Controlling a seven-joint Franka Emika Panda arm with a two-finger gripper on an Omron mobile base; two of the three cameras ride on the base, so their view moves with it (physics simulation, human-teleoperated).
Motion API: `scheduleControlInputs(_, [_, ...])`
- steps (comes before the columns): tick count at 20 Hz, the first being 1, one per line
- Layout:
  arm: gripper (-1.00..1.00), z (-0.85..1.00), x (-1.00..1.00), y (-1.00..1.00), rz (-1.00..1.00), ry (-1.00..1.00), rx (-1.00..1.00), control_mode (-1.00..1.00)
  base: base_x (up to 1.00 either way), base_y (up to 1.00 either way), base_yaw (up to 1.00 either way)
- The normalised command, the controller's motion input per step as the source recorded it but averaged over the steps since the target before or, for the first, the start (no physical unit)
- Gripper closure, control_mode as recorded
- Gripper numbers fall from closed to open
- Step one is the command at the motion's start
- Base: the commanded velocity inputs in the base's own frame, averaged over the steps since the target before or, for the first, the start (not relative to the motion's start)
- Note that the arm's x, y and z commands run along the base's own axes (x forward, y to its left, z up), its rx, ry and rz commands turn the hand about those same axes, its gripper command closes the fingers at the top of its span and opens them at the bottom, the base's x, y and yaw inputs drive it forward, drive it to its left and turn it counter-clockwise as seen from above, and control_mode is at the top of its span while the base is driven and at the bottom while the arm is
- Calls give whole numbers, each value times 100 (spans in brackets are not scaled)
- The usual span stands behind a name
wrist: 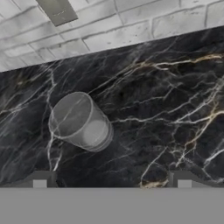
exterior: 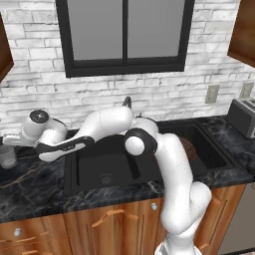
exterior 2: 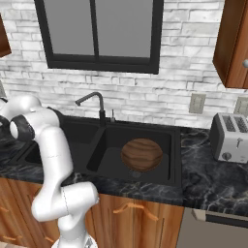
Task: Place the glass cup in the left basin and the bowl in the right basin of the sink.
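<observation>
1. Glass cup [exterior: 7, 156]: far left of frame, upright on the dark marble surface [exterior: 30, 184].
2. Gripper [exterior: 7, 140]: just above the cup, jaws spread, apart from it.
3. Bowl [exterior 2: 141, 154]: lies in the right basin [exterior 2: 160, 140] of the sink [exterior: 69, 174].

Glass cup [wrist: 80, 121] stands alone upright on dark marble counter [wrist: 166, 100]; bare counter all round it, white brick wall [wrist: 131, 22] behind, well apart. Gripper [wrist: 111, 179] fingers spread wide, cup ahead and apart from both tips, path between them unblocked. Left basin [exterior: 99, 169] open, nothing inside but drain; robot's own forearm hangs over its left rim and elbow over its middle. Faucet [exterior 2: 92, 104] rises at the back by the divider. Right basin [exterior 2: 140, 140] floor partly taken by bowl [exterior 2: 141, 154]. Toaster [exterior 2: 230, 137] on counter right of sink, well apart.
</observation>
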Motion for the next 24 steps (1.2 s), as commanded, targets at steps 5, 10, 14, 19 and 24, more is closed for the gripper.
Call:
scheduleControlInputs(5, [-100, -18, 7, 13, 0, 0, 0, -100, 0, 0, 0])
scheduleControlInputs(10, [-100, -19, 3, 4, 0, 0, 0, -100, 0, 0, 0])
scheduleControlInputs(14, [-100, -16, 6, 0, 0, 0, 0, -100, 0, 0, 0])
scheduleControlInputs(19, [-100, -17, 12, 0, 0, 0, 0, -100, 0, 0, 0])
scheduleControlInputs(24, [-100, -16, 14, 0, 0, 0, 0, -100, 0, 0, 0])
